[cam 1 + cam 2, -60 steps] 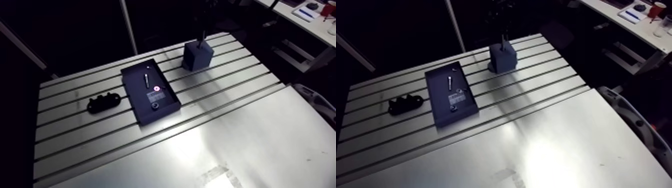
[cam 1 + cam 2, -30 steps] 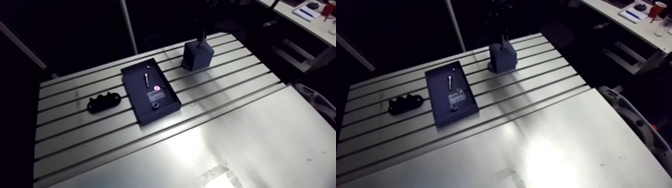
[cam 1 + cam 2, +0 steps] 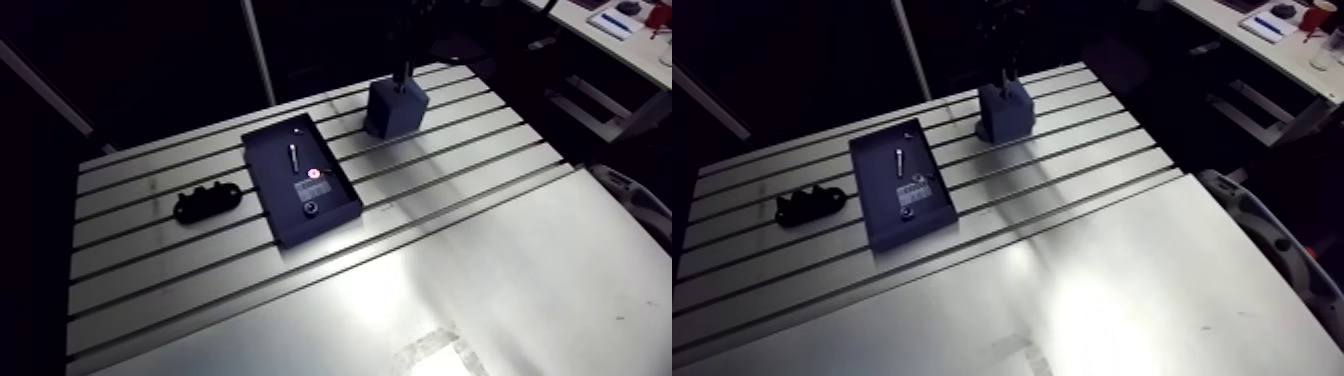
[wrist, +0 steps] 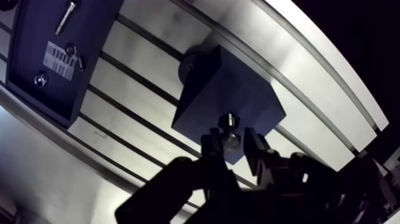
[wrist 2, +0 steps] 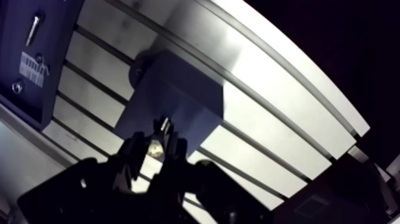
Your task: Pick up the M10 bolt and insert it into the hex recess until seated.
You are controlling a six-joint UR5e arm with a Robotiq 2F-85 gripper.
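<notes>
Since earlier, the two-finger gripper (image 4: 231, 136) had dropped closer to the dark blue-grey square block (image 4: 220, 89); all else lay unchanged. Slotted aluminium table (image 3: 480, 280), glare on its near plain sheet. Counted: one block, one shallow dark tray (image 3: 275, 160) holding one slim silver screw (image 3: 293, 156), a round nut and other small parts, one black lobed bracket (image 3: 205, 203) apart on the slots. Jaws pinched the shiny M10 bolt (image 4: 228, 121), long axis upright, end pointing down at the block's top.
</notes>
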